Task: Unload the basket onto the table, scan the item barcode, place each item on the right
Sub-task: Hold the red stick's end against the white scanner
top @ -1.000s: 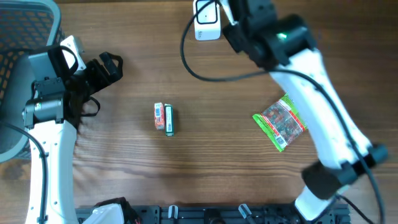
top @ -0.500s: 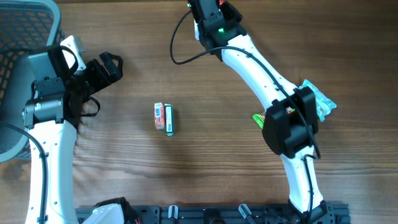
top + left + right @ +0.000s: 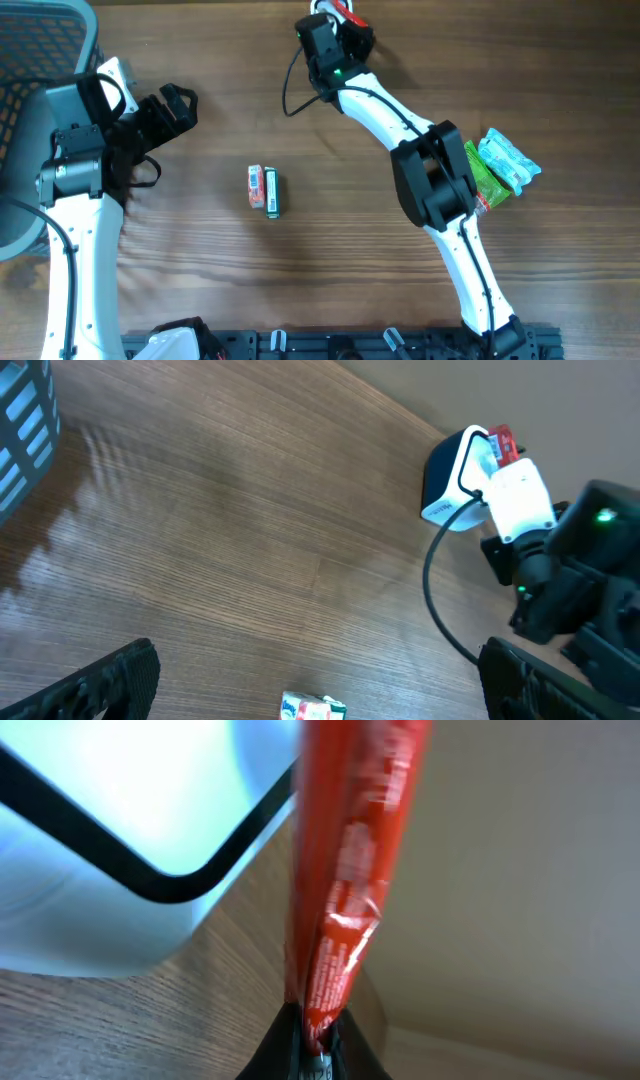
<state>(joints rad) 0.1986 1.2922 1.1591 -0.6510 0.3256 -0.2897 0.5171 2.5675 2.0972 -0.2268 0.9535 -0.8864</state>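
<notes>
The brown wooden counter (image 3: 200, 280) is the biggest thing here, and a gray plastic basket (image 3: 40, 40) sits at its far left corner. My right arm (image 3: 430, 180) reaches a long way across the counter to the middle of the far edge. My left tool (image 3: 158, 135) hangs over the left side of the counter with its two fingers spread as wide as they go, and it has nothing in it. The scanner (image 3: 455, 485) is a black and white box at the far edge, and a black cord (image 3: 290, 95) curls out from my right arm over the wood. A green bag (image 3: 483, 178) lies near the right edge, with a light blue packet (image 3: 507, 160) touching it on the far side. My right tool (image 3: 312, 1055) is pinched tight on the bottom end of a red packet (image 3: 350, 870). The red packet stands up thin and tall, right next to the scanner at the far edge. In the middle of the counter lie an orange and white pack (image 3: 256, 186) and a green pack (image 3: 272, 193), side by side.
</notes>
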